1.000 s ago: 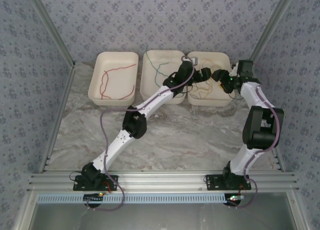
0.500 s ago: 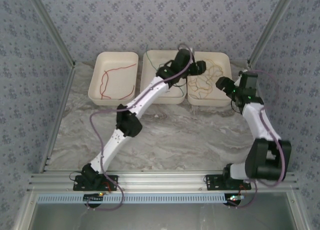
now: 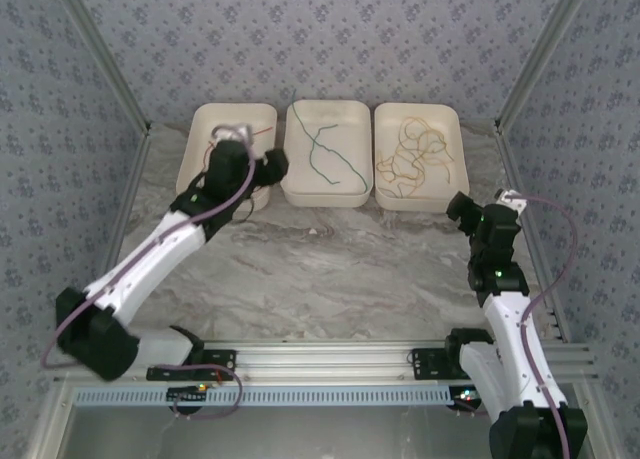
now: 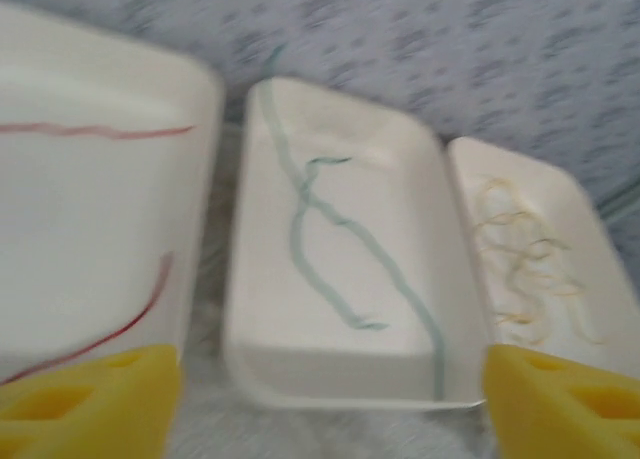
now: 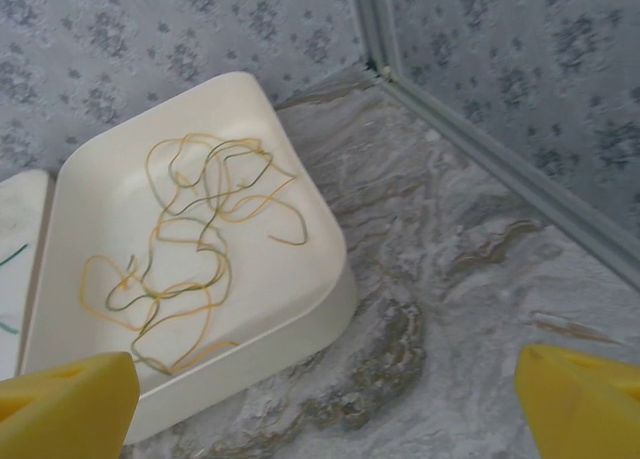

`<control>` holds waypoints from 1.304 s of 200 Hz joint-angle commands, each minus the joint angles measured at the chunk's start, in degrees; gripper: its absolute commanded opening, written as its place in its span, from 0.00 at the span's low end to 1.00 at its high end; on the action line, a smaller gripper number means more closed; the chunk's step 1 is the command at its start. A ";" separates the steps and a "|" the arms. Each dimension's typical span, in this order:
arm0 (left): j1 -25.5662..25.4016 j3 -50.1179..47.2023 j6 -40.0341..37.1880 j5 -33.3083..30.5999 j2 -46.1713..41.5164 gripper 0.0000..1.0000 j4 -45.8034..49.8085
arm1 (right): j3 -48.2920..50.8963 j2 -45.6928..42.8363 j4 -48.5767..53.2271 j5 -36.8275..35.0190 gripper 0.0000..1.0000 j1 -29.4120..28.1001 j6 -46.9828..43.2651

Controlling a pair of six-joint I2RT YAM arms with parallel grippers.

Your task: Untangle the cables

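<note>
The cables (image 3: 415, 157) lie sorted in three white trays that stand just beside each other in a row along the far edge of the table. The red cable (image 4: 100, 131) is in the left tray (image 3: 240, 107), and in the top view the left arm hides a part of it. The green cable (image 3: 330, 154) runs in a wavy line from the far end to the near end of the middle tray (image 3: 325, 197), and one end reaches over the far rim. The yellow cables (image 5: 190, 249) make a loose heap of loops in the right tray (image 3: 415, 201), with a darker, greenish strand mixed in. The table (image 3: 350, 269) has a grey-white marble pattern, and an aluminium rail (image 3: 330, 359) runs along its near edge. Walls (image 3: 330, 39) with a blue-grey flower pattern stand around it, with slanted metal posts (image 3: 530, 69) at the far corners. The left gripper (image 3: 272, 162) hangs over the near right corner of the left tray, its yellow fingers (image 4: 90, 399) spread wide with nothing between them. The right gripper (image 3: 458, 207) is above the bare table close to the near right corner of the right tray, also released and holding nothing.
</note>
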State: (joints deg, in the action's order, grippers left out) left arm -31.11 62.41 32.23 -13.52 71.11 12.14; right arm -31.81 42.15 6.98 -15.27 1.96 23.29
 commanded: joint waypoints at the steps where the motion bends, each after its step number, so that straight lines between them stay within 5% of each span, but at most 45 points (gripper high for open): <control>1: 0.29 -9.96 -2.45 -4.69 -13.28 0.99 0.37 | 4.53 -1.45 -3.40 -2.54 0.99 -0.34 -1.90; 20: 0.58 -17.21 -4.44 -9.57 -22.96 0.99 5.70 | 11.98 -0.63 -16.85 -0.80 0.99 -3.43 -11.59; 40: 0.51 -20.72 3.85 -30.91 -28.49 0.99 17.89 | 17.08 2.19 -26.08 -5.28 0.99 -8.84 -21.61; 49: 0.62 -24.37 -1.62 -35.61 -30.29 0.99 16.48 | 18.25 4.42 -29.19 -3.76 0.99 -9.00 -22.43; 61: 0.72 -31.37 -19.12 -29.91 -33.34 0.99 6.46 | 19.22 7.72 -33.27 -1.98 0.99 -8.64 -21.57; 71: 0.87 -37.09 -26.27 -26.67 -35.82 0.99 -0.14 | 19.24 10.38 -35.31 -1.62 0.99 -8.59 -21.29; 82: 2.15 -42.24 -27.87 -26.57 -37.98 0.99 -6.74 | 19.88 13.54 -39.79 -1.13 0.99 -8.23 -22.10; 120: 15.49 -54.79 -30.52 -11.44 -35.00 0.99 -34.95 | 19.23 24.47 -50.26 5.89 0.99 -4.78 -23.76; 145: 26.67 -54.34 -27.20 -1.16 -22.75 0.99 -46.01 | 17.57 30.34 -54.36 7.08 0.99 -4.03 -25.08; 185: 28.21 -50.76 -30.68 2.90 1.36 0.99 -66.50 | 17.81 41.92 -65.47 12.17 0.99 0.66 -22.95; 197: 28.96 -48.92 -31.04 2.76 5.33 0.99 -67.32 | 17.73 45.04 -69.08 12.30 0.99 0.87 -22.55; 211: 31.28 -47.68 -29.19 4.94 10.75 0.99 -69.74 | 15.18 43.53 -61.47 13.22 0.99 1.07 -22.65; 228: 33.28 -48.77 -27.68 7.24 18.55 0.99 -80.89 | 13.82 44.12 -60.16 10.93 0.99 1.07 -21.83; 241: 33.48 -46.66 -27.12 7.04 14.38 0.99 -69.86 | 12.64 44.50 -58.81 9.59 0.99 0.70 -21.88; 261: 33.57 -43.35 -28.17 9.73 16.16 0.99 -66.18 | 11.47 44.76 -56.86 6.36 0.99 -0.66 -22.32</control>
State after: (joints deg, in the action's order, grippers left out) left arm 2.26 14.26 3.92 -8.36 87.50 -55.53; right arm -18.39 86.21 -51.90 -5.23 2.28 0.58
